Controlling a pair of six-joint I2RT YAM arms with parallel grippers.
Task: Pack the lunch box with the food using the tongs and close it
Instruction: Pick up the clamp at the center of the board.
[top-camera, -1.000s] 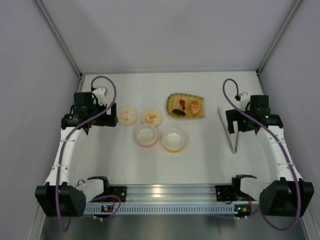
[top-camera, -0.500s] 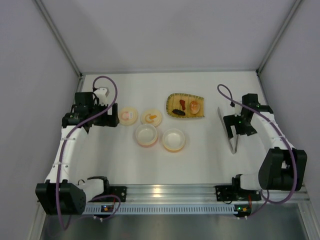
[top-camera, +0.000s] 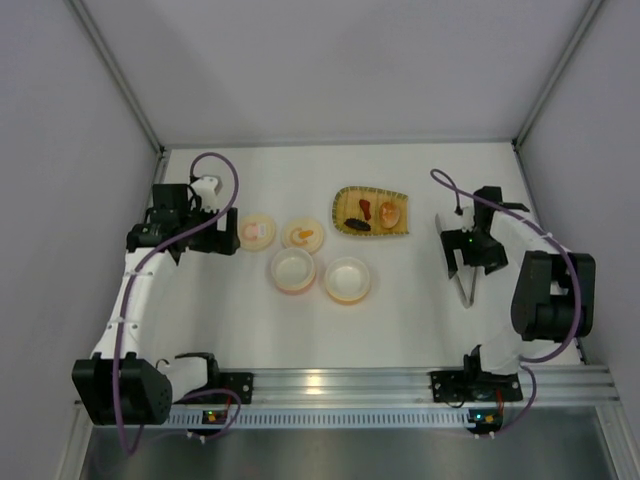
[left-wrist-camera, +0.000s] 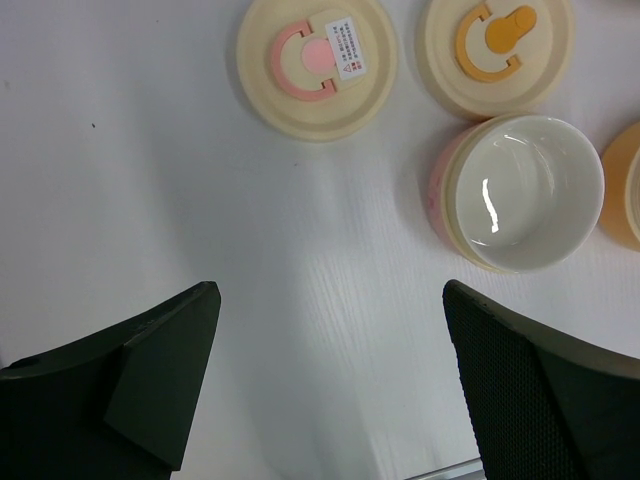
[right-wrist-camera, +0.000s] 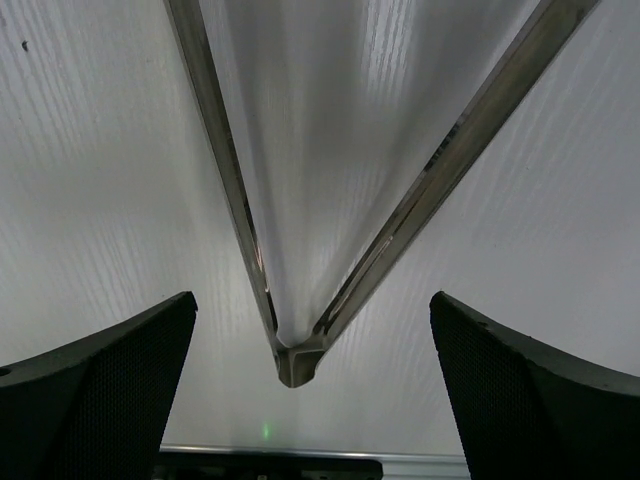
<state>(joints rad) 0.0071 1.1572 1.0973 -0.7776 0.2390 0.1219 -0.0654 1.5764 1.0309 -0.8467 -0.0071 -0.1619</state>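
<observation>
The tongs (right-wrist-camera: 297, 355) lie flat on the table at the right, their joined end between my right gripper's (right-wrist-camera: 310, 385) open fingers and both arms running away from it. From above, the tongs (top-camera: 466, 294) show below the right gripper (top-camera: 465, 272). The food sits on a yellow tray (top-camera: 345, 200): an orange piece (top-camera: 389, 212), a reddish-pink one (top-camera: 365, 209) and a dark brown one (top-camera: 358, 224). The lunch box is two round open tubs, pink (top-camera: 292, 270) and orange (top-camera: 347, 280), with their lids (top-camera: 257, 230) (top-camera: 302, 236) beside them. My left gripper (top-camera: 226, 240) hovers open and holds nothing.
In the left wrist view the pink lid (left-wrist-camera: 316, 65), orange lid (left-wrist-camera: 497, 50) and pink tub (left-wrist-camera: 515, 192) lie ahead of the open fingers (left-wrist-camera: 160, 380). Grey walls close in the table on three sides. A metal rail (top-camera: 330, 385) runs along the near edge.
The right arm has folded inward and its gripper has shifted left and down over the tongs. The left arm has barely moved.
</observation>
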